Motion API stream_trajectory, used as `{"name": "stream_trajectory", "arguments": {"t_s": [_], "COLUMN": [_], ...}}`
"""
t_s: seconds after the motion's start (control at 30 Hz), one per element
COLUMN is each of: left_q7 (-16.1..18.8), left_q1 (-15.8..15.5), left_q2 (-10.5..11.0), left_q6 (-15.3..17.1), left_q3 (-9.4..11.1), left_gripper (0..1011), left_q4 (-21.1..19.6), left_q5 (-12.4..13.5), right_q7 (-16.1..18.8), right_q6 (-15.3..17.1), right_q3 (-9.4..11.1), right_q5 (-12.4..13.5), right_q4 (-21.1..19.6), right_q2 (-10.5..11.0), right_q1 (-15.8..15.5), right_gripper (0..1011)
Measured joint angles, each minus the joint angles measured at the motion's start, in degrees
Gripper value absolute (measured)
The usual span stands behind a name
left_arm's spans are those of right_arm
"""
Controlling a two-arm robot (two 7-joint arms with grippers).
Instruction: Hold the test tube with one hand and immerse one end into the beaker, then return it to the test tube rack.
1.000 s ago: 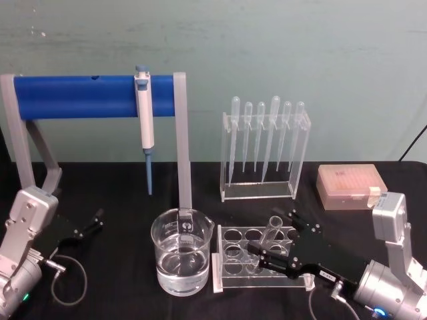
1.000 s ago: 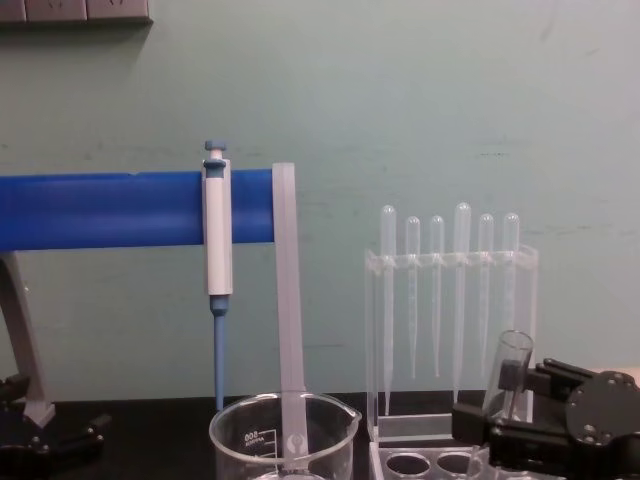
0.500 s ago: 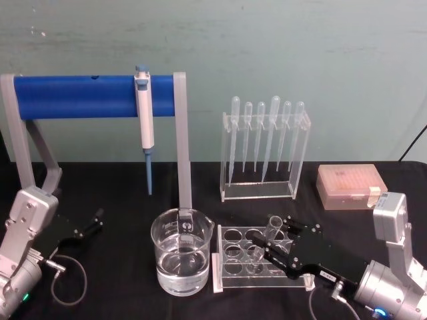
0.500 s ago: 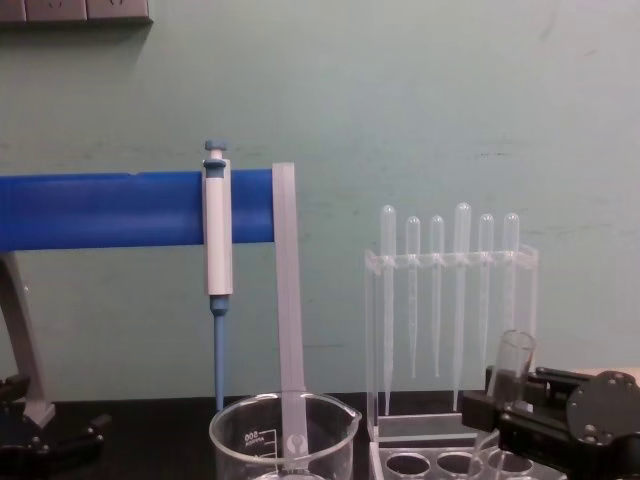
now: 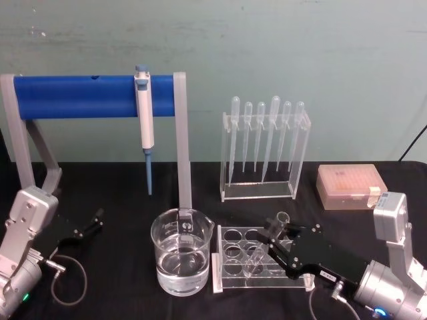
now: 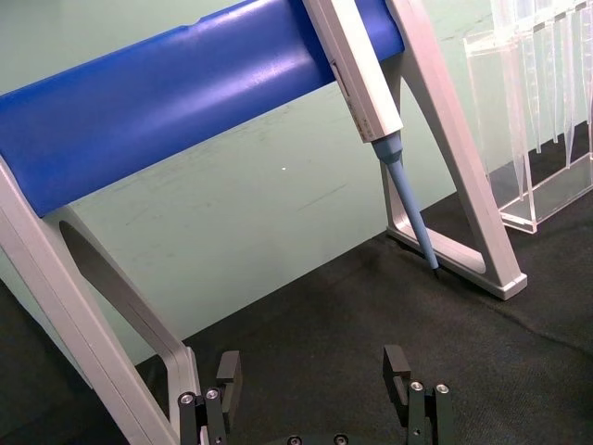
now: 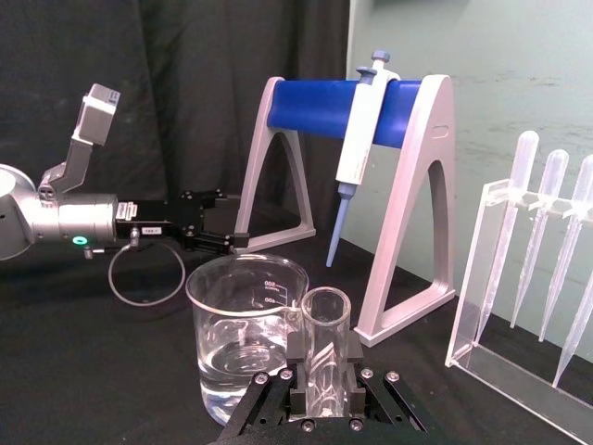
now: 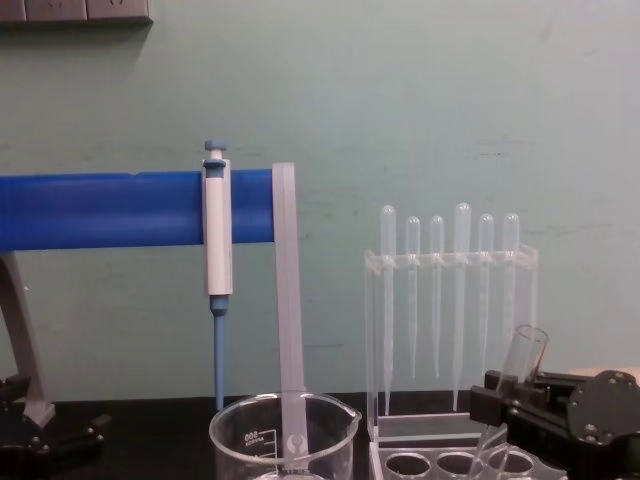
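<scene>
One tube [image 5: 259, 255]: leaning, low end inside a middle hole of the rack [image 5: 263, 285], rim tipped toward the rack's right.
Right gripper [image 5: 270, 239]: over the rack's right half, jaws clamped on the tube's upper part.
Left gripper [image 5: 98, 222]: parked far left of the rack, jaws apart, holding nothing.
Step, as I judge: tube passing through the hole. Bring it upright, then move it straight along the hole, slowly, so the glass does not lever on the edge.
Edges: beaker [image 5: 160, 252] just left of the rack; pipette stand [image 5: 257, 193] behind it.
Room: open above the rack, enough to lift over the beaker's rim.
</scene>
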Motion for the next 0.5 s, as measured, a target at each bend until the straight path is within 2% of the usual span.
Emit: {"name": "stream_trajectory", "arguments": {"t_s": [0.13, 0.27, 0.5], "left_q7": [0.0, 0.0, 0.0], "left_q1": [0.0, 0.0, 0.0], "left_q2": [0.0, 0.0, 0.0], "left_q6": [0.0, 0.0, 0.0], "left_q3": [0.0, 0.0, 0.0], "left_gripper": [1000, 1000, 1000], "left_q4": [0.0, 0.0, 0.0], "left_q5": [0.0, 0.0, 0.0], "right_q7": [-0.34, -0.68, -0.78], "right_q6": [0.36, 2.11, 5.61], "right_q3": [0.2, 0.48, 1.0], "right_q5": [-0.57, -0.88, 0.45], "right_q4": [-0.89, -2.4, -4.71], "right_q2": [0.35, 1.11, 1.94], "right_q1": [-0.01, 0.52, 1.72], "right_gripper": [225, 225, 225]}}
